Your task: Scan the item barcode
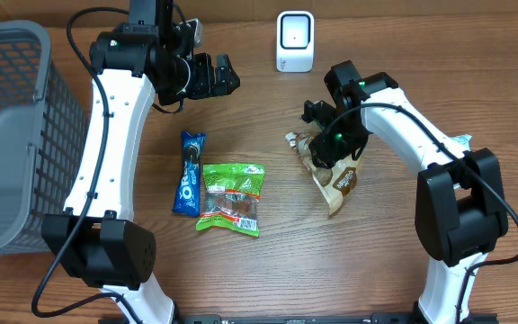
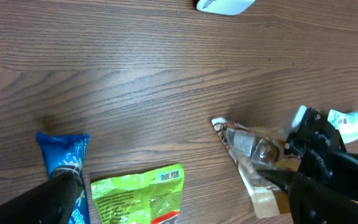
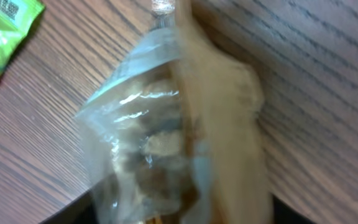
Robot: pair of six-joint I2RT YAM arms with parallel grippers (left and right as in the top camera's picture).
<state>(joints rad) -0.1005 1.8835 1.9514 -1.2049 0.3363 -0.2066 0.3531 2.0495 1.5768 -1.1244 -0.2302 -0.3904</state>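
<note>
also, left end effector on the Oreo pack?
No, the left end effector hangs open near the scanner, apart from the Oreo pack.

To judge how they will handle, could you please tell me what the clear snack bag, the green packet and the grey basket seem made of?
Clear snack bag: thin transparent plastic film, glossy, judging by glints and crinkles; its tan strip may be paper or printed film.
Green packet: glossy printed plastic film, by its sheen.
Grey basket: probably moulded matt plastic, with lattice walls.
</note>
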